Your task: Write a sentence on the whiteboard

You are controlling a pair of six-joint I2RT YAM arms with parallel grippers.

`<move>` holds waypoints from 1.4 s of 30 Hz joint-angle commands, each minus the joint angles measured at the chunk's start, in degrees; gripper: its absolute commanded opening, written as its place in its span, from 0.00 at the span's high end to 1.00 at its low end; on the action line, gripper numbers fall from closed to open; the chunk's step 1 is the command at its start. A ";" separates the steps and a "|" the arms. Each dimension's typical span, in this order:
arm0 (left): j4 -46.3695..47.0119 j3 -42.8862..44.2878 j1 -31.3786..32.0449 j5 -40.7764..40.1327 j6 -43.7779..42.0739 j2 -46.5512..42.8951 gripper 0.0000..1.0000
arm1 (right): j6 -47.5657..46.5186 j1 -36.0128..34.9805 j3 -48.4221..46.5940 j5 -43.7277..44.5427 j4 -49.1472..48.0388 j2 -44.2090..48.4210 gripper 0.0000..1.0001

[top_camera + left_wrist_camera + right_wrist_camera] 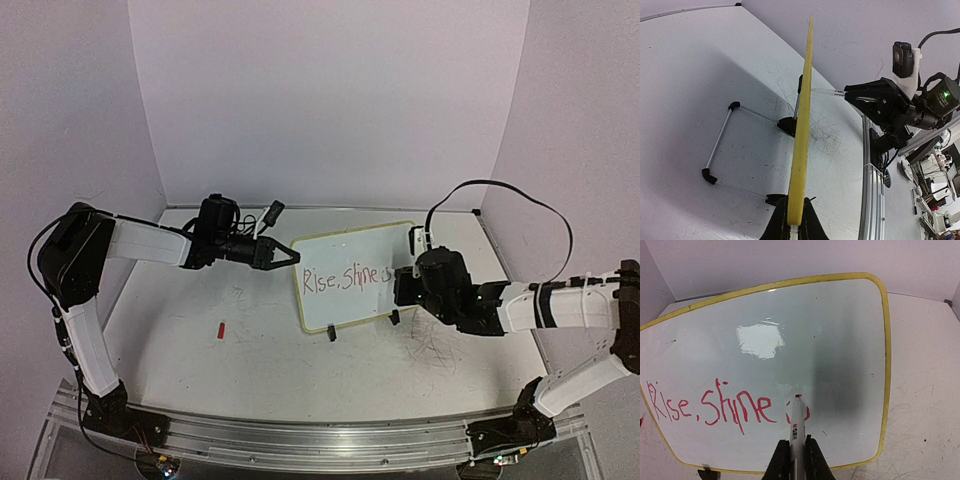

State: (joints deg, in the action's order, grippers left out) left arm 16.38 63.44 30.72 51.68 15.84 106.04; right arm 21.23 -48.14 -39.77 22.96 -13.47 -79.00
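Observation:
The whiteboard stands tilted on small black feet mid-table, its yellow rim edge-on in the left wrist view. My left gripper is shut on the board's left rim. Red words reading "Rise, Shine" run along the lower part of the board. My right gripper is shut on a white marker. Its red tip touches the board at a fresh red mark just right of "Shine".
A small red cap lies on the table left of the board. The board's wire stand reaches out behind it. Old scribbles mark the tabletop. An aluminium rail runs along the near edge, and walls close in behind.

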 commanded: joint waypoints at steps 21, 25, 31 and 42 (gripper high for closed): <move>-3.27 1.79 1.01 -1.77 -1.51 -0.66 1.00 | 1.79 0.16 2.34 -4.15 2.61 0.21 1.00; -3.29 1.78 1.01 -1.79 -1.51 -0.55 1.00 | 1.90 0.11 2.45 -4.36 3.14 0.46 1.00; -3.28 1.82 1.01 -1.83 -1.53 -0.57 1.00 | 2.06 0.18 2.81 -2.58 4.68 1.32 1.00; -3.29 1.78 1.10 -1.69 -1.51 -0.63 1.00 | 2.75 0.19 2.70 1.92 2.87 1.99 1.00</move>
State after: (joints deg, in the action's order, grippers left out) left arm 16.36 63.44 30.81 51.40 15.84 106.04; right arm 23.04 -48.21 -37.56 20.38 -10.15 -77.93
